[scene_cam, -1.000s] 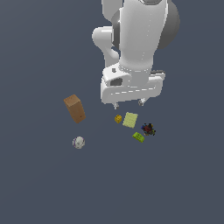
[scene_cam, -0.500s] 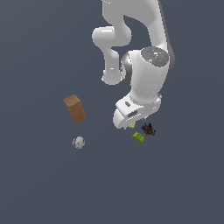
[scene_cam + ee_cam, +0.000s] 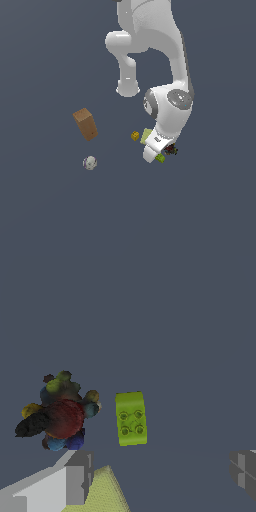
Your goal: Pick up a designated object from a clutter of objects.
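Surface (image 3: 45,210) first, dark and wide, and we are watching the white arm (image 3: 167,107) hanging low over the clutter. Well apart, the tall brown box (image 3: 85,124) is standing. We are seeing the gripper (image 3: 160,473) with jaws spread wide, nothing between them. The multicoloured lump (image 3: 59,417) is sitting just beside our target. The lime-green block (image 3: 131,418) is lying on the surface just ahead of the open gap, and its long axis, we judge, is running crosswise to the jaws' closing line.
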